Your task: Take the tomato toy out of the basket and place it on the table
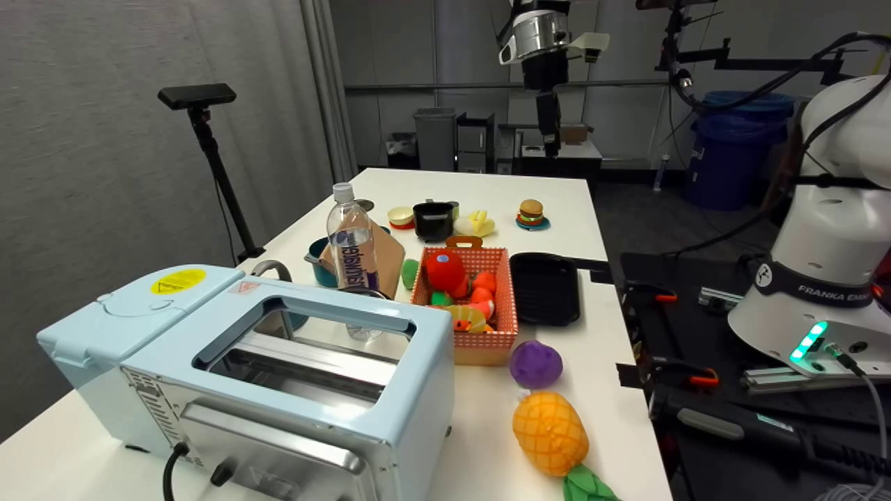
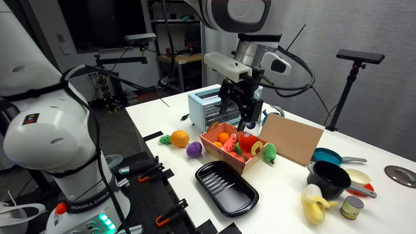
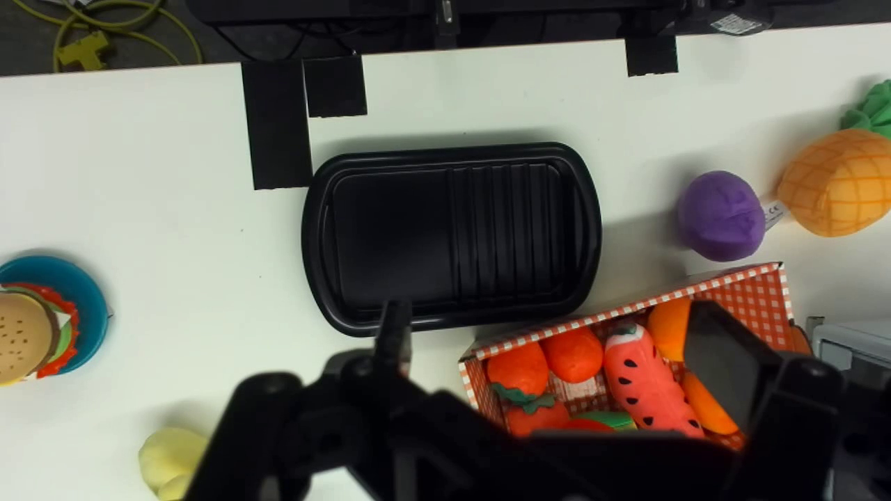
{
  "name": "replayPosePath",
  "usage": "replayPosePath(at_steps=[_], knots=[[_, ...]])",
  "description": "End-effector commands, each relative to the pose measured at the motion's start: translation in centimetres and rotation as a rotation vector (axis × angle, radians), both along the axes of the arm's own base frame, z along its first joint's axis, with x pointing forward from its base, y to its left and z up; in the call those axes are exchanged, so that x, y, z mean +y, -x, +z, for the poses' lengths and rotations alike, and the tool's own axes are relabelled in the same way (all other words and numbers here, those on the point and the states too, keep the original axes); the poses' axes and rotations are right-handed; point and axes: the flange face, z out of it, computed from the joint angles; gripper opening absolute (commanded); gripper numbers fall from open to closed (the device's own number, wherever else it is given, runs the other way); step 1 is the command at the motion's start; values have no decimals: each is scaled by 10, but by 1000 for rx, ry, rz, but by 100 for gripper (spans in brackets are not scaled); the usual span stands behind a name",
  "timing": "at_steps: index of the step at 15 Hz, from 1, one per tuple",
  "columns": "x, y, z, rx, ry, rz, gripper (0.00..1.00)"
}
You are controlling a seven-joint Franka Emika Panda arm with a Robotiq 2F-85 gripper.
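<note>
One black tray beside the basket

In an exterior view, I'm seeing a pale blue toaster oven standing foremost on a white surface. Behind it, a red-checked basket is holding a glossy red ball-like toy. A black tray and a purple toy are lying just beside the basket. My gripper is hanging high, pointing downward.

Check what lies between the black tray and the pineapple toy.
The purple toy lies between the black tray and the pineapple toy in the wrist view.
</note>
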Motion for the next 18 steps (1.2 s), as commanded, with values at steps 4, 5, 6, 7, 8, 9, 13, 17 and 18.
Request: replayPosePath(at_steps=[4, 5, 6, 7, 8, 9, 13, 17, 18], knots=[[1, -1, 0, -6, 1, -9, 100], [1, -1, 0, -6, 4, -3, 100], [1, -1, -1, -1, 5, 0, 100], [2, -1, -1, -1, 4, -2, 100], [2, -1, -1, -2, 6, -2, 100], [2, -1, -1, -2, 7, -1, 100], [1, -2, -1, -15, 21, -27, 100], [0, -5, 0, -46, 46, -64, 100], [-1, -6, 0, -55, 54, -76, 100]])
